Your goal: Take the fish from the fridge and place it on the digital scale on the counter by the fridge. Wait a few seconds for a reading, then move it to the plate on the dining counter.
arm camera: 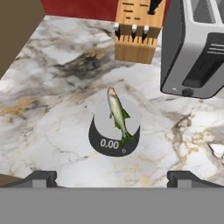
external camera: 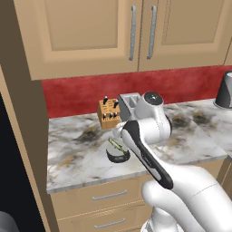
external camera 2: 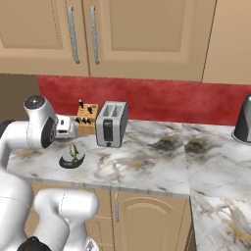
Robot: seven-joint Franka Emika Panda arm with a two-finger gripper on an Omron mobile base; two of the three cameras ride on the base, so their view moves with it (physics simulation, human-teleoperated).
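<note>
Fish first: the small slender olive-green fish (arm camera: 118, 114) lies flat on the small round grey digital scale (arm camera: 114, 142), its body slanting across the pale disc, head toward the back wall and tail toward the dark front lip. That lip shows a display of zeros. From the right base view the fish (external camera 2: 74, 152) sits on the scale (external camera 2: 71, 160) just in front of the white arm's wrist.

And the tool (arm camera: 112, 177) hovers right above, looking down, its two dark fingertips (arm camera: 40, 177) spread as wide as they go, one on each side of the scale, with nothing between them. It holds nothing and is clear of the fish.

The scale rests on the white-grey marble table (arm camera: 52, 109) with brown and dark veins, near its front edge, above beige drawers (external camera: 108, 195).

Further back, a wooden knife block (arm camera: 136, 33) with dark handles stands behind the scale, and a silver two-slot toaster (arm camera: 197, 48) sits just beside the block. Behind both runs a red backsplash (external camera 2: 162, 100), with beige wall cabinets (external camera 2: 127, 34) and grey bar handles overhead. Off along the table stands a dark grey vessel (external camera 2: 243, 122).
</note>
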